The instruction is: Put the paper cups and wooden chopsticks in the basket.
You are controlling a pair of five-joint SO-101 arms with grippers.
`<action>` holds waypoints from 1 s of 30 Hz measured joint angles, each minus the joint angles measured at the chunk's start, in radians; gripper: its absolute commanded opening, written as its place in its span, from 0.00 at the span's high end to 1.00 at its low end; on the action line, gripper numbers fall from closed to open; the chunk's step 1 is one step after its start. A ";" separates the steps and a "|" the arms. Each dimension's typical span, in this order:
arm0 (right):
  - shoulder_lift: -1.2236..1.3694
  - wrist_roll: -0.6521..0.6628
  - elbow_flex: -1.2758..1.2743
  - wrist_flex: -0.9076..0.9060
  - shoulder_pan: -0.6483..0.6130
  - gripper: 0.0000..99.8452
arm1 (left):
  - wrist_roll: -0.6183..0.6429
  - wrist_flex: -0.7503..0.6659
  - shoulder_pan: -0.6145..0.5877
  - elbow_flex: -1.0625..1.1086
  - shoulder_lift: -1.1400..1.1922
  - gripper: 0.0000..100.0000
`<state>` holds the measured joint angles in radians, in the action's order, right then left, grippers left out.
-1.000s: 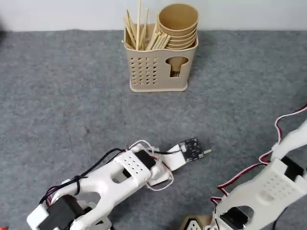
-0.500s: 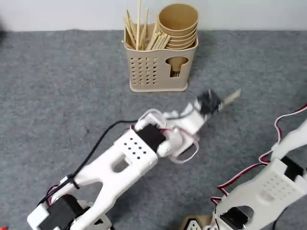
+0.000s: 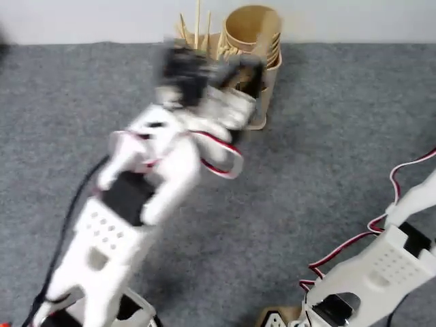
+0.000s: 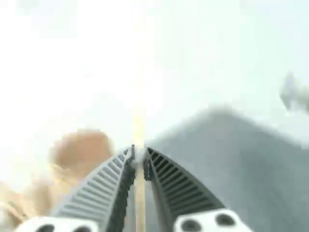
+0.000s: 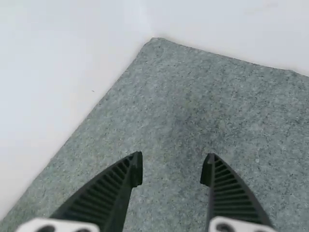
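The left tool (image 4: 138, 157), clamped on a thin wooden chopstick (image 4: 139, 128), has swung up to the beige perforated plastic basket (image 3: 270, 88); release seems next. The right tool (image 5: 171, 169) stands apart.

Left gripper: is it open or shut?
Shut. In the left wrist view the left gripper is clamped on a chopstick, a thin wooden stick pinched at its tips.

Grey felt mat (image 3: 340, 122) covers most of the tabletop, with a fibrous texture under even, soft light. A plain white surface (image 3: 82, 20) forms a band along the 12 o'clock edge in the high view. In the right wrist view the mat corner (image 5: 155, 42) meets that same white. Unidentifiable dark shape (image 3: 2, 34) at the 10 o'clock edge.
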<state>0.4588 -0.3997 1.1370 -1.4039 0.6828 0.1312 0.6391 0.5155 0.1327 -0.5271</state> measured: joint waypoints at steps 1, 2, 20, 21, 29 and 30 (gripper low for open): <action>0.000 0.000 0.000 0.000 0.000 0.79 | 0.000 -0.035 -0.044 0.000 -0.023 0.99; 0.000 0.000 0.000 0.000 0.000 0.79 | 0.000 -0.068 -0.091 0.000 -0.041 0.99; 0.000 0.000 0.000 0.000 -0.066 0.79 | 0.129 -0.913 -0.385 0.281 0.284 0.99; 0.000 0.000 0.000 0.000 -0.066 0.79 | 0.144 -0.928 -0.385 0.281 0.313 0.99; 0.000 0.000 0.000 0.000 -0.066 0.79 | 0.430 -0.948 -0.440 0.109 0.597 0.99; 0.000 0.000 0.000 0.000 -0.066 0.79 | 0.485 -0.944 -0.456 0.069 0.629 0.99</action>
<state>0.4588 -0.3997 1.1370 -1.4039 0.6168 0.6160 -0.3046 0.0598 0.2018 0.1020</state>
